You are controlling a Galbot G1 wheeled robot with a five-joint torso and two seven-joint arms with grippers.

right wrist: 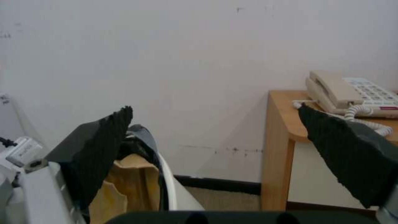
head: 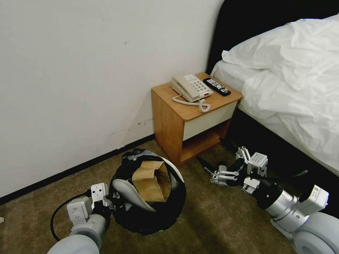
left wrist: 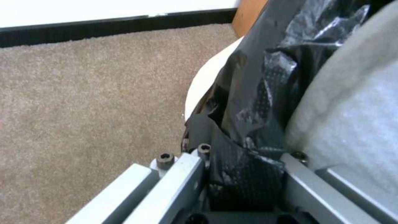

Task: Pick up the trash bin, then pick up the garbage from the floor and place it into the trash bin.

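The trash bin (head: 150, 215), wrapped in a crinkly black bag, hangs tilted just above the carpet at the lower left. My left gripper (head: 110, 198) is shut on its near rim; in the left wrist view the gripper (left wrist: 244, 174) pinches the black bag over the white wall (left wrist: 203, 84). Inside lie pieces of garbage: a brown paper bag (head: 152, 179) and a white slipper (head: 130, 192), the slipper also close up (left wrist: 352, 124). My right gripper (head: 212, 156) is open and empty, raised to the height of the nightstand top beside the bin (right wrist: 168, 183), its black fingertips (right wrist: 108, 140) spread wide.
A wooden nightstand (head: 169, 123) with a beige telephone (head: 190, 87) and a black remote (head: 216, 86) stands against the white wall. The bed (head: 293, 84) with white bedding runs along the right. Brown carpet (head: 212, 222) lies open in front.
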